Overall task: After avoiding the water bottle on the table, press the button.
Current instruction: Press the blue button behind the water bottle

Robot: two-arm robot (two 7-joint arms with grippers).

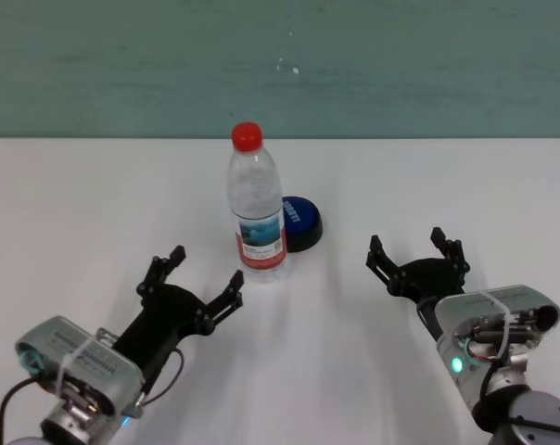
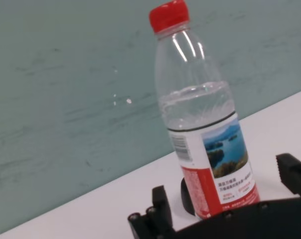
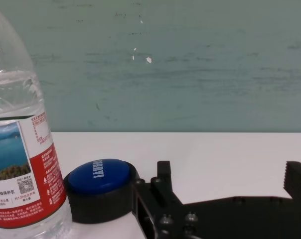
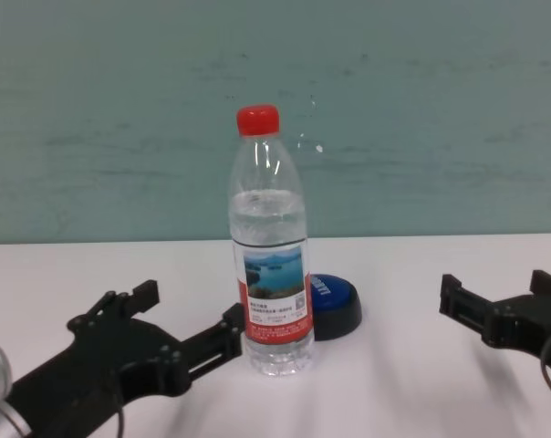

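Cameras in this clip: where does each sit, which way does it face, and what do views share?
Head: high, looking down at the table; left gripper and right gripper both open.
Chest: low, facing forward; both grippers.
Left wrist: behind its fingers, facing the water bottle.
Right wrist: behind its fingers, facing the button.
Shared: all show the bottle and the button.

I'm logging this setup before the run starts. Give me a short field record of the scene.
bottle: water bottle upright on the table, red cap on
button: blue dome button behind the bottle, toward the robot's right, partly hidden
left pincer: open, near side of bottle, empty
right pincer: open, right of button, empty
contact: neither pincer touches anything
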